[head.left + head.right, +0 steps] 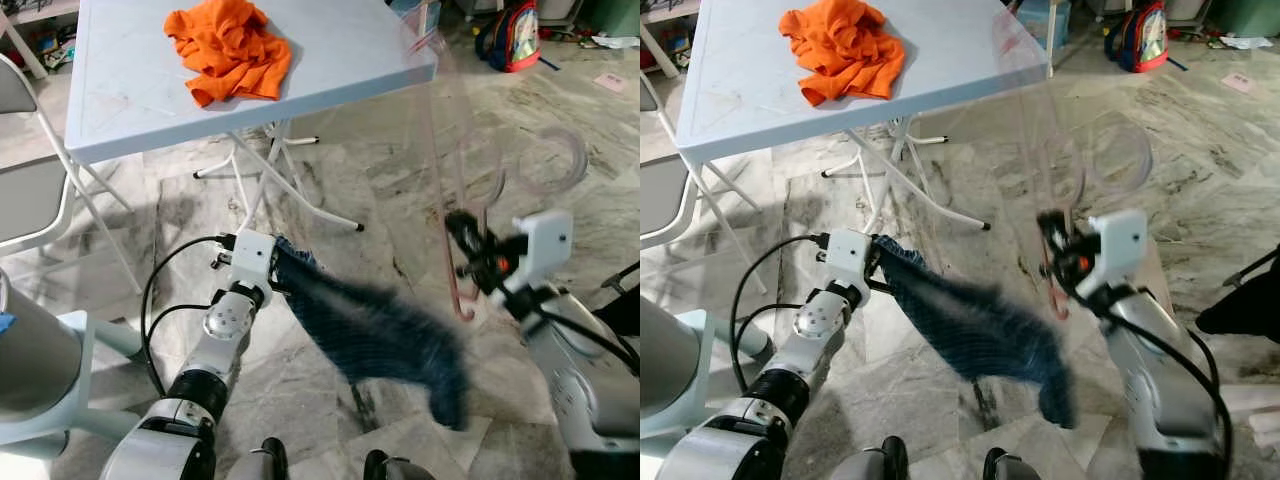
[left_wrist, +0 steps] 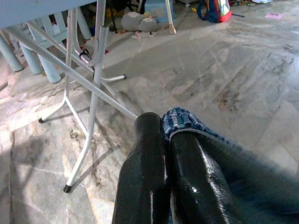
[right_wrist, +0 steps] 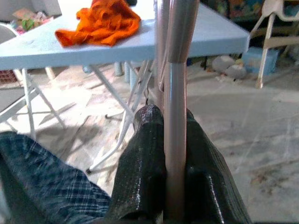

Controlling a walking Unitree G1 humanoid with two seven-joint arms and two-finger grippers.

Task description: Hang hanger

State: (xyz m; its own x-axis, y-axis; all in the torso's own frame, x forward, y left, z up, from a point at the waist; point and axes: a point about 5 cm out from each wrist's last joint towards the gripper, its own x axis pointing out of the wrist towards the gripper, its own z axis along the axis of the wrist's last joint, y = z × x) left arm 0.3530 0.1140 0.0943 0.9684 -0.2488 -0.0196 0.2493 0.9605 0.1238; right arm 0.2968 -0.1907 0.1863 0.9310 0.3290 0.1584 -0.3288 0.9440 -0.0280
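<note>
Gripping hanger upright, right gripper raised.

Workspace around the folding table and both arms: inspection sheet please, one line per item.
Surface: white folding table on a grey marble floor.
Job's things: pink plastic hanger, motion-blurred, gripped by its rod; dark blue plaid cloth hanging from one corner.
Clutter: crumpled orange cloth on the table.
Grippers: left gripper shut on the plaid cloth's corner; right gripper shut on the hanger rod, fingers either side of it.
Cables: black cable looping beside the left forearm.
Surroundings: grey folding chair on the robot's left; red and blue backpack on the floor beyond the table.
</note>
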